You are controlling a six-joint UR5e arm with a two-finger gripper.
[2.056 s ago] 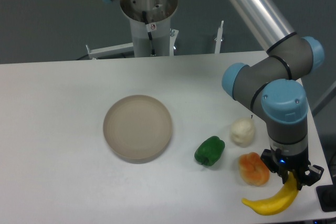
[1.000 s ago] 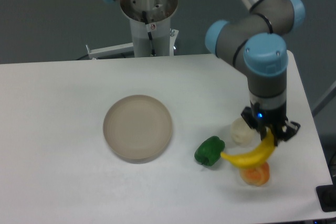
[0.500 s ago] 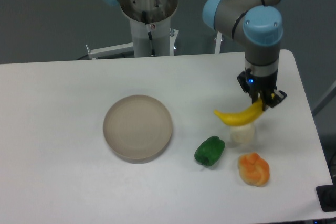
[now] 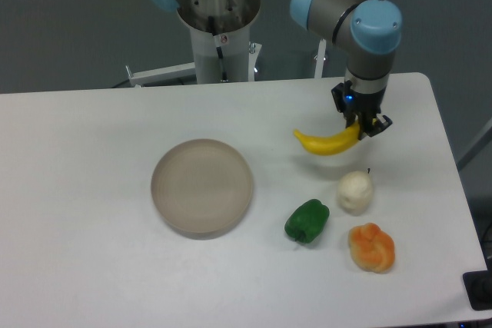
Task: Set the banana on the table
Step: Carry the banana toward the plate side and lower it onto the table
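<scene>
The yellow banana [image 4: 324, 143] hangs in the air over the right half of the white table [image 4: 92, 159], curving out to the left from its gripped end. My gripper [image 4: 359, 124] is shut on the banana's right tip, pointing straight down. A soft shadow of the banana lies on the tabletop just below it. The banana is behind the white lumpy fruit and to the right of the plate.
A round beige plate [image 4: 201, 186] sits mid-table. A green pepper [image 4: 307, 220], a white fruit [image 4: 355, 192] and a lumpy orange fruit [image 4: 372, 247] lie in a cluster at the front right. The robot base [image 4: 219, 28] stands behind the table's far edge.
The arm has carried the banana from the front right corner, up over the orange and white fruits, back and leftward to its present spot behind the white fruit.
</scene>
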